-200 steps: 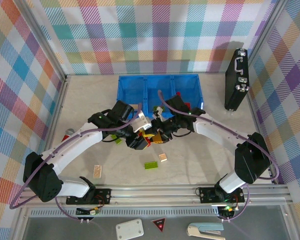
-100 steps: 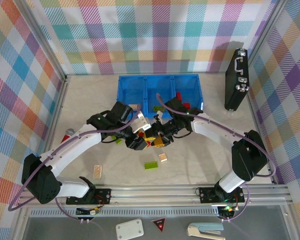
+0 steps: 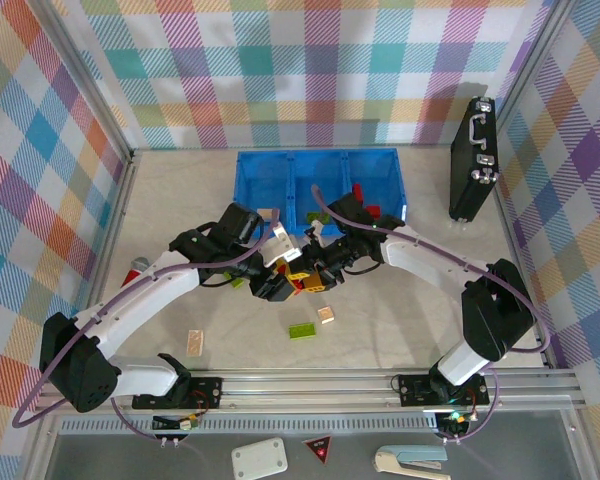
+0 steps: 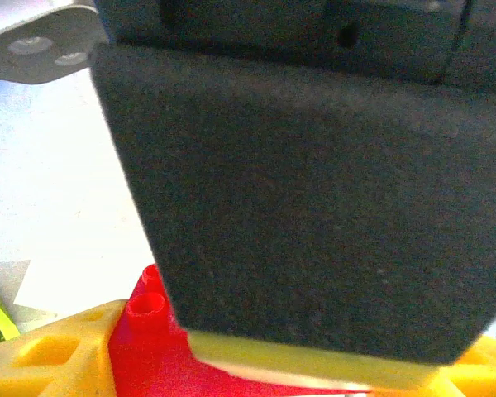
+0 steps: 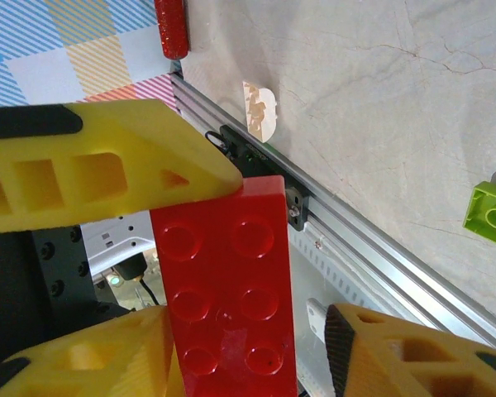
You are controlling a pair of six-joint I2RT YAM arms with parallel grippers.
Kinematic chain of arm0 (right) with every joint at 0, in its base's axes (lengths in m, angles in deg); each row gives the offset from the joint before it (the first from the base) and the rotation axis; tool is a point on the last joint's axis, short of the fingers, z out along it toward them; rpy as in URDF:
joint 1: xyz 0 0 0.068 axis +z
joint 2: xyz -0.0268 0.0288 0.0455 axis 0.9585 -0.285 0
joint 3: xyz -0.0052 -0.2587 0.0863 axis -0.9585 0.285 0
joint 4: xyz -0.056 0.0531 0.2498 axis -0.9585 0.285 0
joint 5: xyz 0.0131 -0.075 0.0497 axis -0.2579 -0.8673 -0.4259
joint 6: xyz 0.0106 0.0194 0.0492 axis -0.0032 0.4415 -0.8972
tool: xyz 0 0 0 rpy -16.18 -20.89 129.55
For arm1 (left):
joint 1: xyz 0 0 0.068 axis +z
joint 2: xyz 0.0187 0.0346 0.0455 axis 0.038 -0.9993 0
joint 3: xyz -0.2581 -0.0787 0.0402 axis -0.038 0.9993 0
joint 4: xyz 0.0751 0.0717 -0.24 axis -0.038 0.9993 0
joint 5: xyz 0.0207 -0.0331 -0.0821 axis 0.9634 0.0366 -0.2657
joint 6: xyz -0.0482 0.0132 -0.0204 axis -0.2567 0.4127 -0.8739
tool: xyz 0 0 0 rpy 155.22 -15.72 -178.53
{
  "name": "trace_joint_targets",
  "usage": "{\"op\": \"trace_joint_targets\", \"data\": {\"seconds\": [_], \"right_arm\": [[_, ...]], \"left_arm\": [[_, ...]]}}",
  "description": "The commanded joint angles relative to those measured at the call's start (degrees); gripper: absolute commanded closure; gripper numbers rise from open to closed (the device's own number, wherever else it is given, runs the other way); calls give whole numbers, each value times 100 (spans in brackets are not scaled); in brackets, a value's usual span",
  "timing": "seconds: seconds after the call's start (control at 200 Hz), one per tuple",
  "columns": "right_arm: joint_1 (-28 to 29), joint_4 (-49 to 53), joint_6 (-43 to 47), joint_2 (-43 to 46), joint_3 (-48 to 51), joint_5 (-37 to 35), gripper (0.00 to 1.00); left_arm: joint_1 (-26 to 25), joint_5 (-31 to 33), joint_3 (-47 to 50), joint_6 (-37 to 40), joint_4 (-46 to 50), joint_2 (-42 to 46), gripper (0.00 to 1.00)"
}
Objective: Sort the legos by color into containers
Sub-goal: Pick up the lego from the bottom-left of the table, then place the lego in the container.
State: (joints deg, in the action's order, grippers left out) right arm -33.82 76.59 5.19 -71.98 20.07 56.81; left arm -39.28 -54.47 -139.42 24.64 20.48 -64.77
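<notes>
The two grippers meet over the table's middle, in front of the blue tray (image 3: 318, 156). My left gripper (image 3: 283, 284) is shut on one end of a red brick (image 3: 299, 284) and holds it off the table. My right gripper (image 3: 316, 279) is around the other end of the red brick (image 5: 223, 289). One finger lies against the brick and a gap remains before the other black pad (image 5: 341, 347), so the right gripper (image 5: 240, 356) is open. In the left wrist view a big dark pad (image 4: 314, 207) hides most of the red brick (image 4: 145, 351).
Loose on the table are green bricks (image 3: 302, 330) (image 3: 237, 282) and tan bricks (image 3: 326, 314) (image 3: 194, 342). The tray holds a tan brick (image 3: 270, 213) on the left and red bricks (image 3: 365, 205) on the right. A red stick (image 3: 135, 268) lies left. A black case (image 3: 472, 160) stands right.
My right gripper has slid a little left onto the red brick and its jaws have narrowed around it. The left gripper has kept its grip and barely moved.
</notes>
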Motion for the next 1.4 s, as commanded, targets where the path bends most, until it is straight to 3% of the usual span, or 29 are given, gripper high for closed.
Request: {"op": "trace_joint_targets", "data": {"seconds": [0.0,0.285,0.475,0.89,1.395], "right_arm": [[37,137,60,-34,-202,133,50],[37,212,133,-2,-223,44,58],[-8,701,508,-5,-345,-401,59],[-684,1638,1442,-43,-456,-1297,62],[-1765,2861,3020,-681,-1738,-3930,63]], "left_arm": [[-53,-226,67,168,-90,99,47],[-59,-130,102,134,-140,183,38],[-57,-45,142,111,-174,268,33],[-59,89,285,46,-289,453,27],[-60,304,291,45,-272,456,27]]}}
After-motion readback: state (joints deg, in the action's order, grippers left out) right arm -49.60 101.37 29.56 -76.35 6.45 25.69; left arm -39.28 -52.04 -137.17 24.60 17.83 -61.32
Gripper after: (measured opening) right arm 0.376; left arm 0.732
